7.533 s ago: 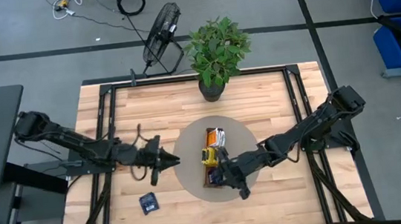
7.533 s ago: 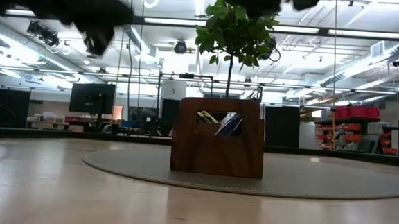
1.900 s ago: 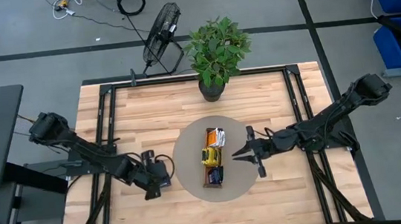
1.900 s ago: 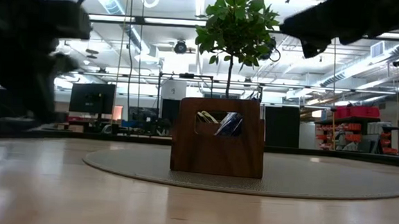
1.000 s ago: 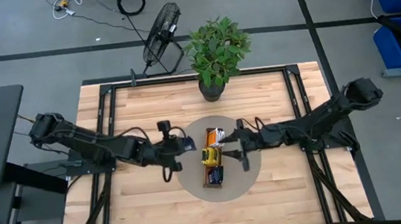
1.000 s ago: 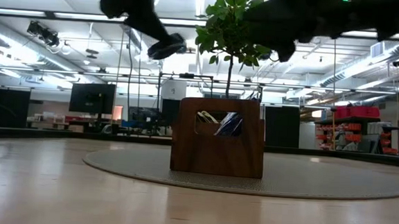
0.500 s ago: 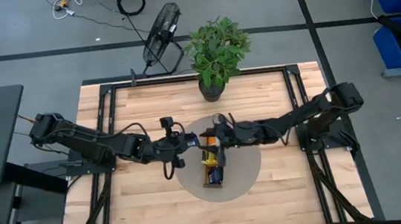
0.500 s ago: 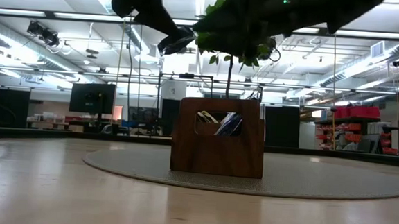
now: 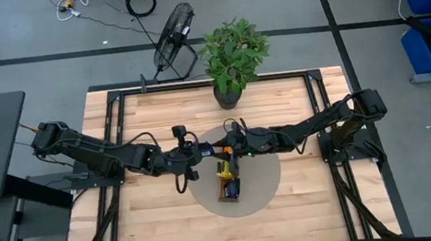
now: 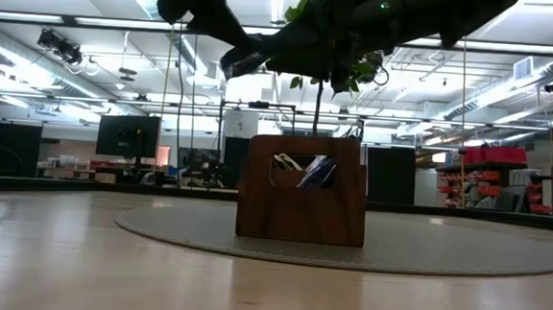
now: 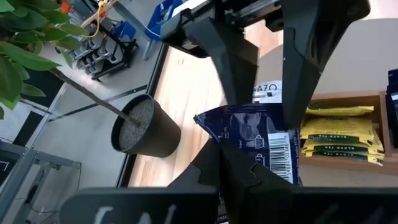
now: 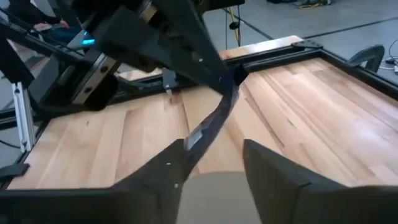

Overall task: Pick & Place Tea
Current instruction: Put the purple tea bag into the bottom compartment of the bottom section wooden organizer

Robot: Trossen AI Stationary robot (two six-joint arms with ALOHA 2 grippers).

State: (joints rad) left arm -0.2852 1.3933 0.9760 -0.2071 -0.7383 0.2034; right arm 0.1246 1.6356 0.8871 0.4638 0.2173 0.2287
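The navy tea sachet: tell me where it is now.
In the left wrist view the navy tea sachet hangs pinched in the left gripper, between the right gripper's fingers, above the wooden tray.

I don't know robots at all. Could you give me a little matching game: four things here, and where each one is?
Things:
1. navy sachet
2. wooden tray
3. potted plant
4. fan

Places:
a. on the floor beyond the table
b. on the round grey mat
c. pinched in the left gripper, between the open fingers of the right gripper
d. at the table's far edge

Pairs: 1-c, 2-b, 3-d, 4-a
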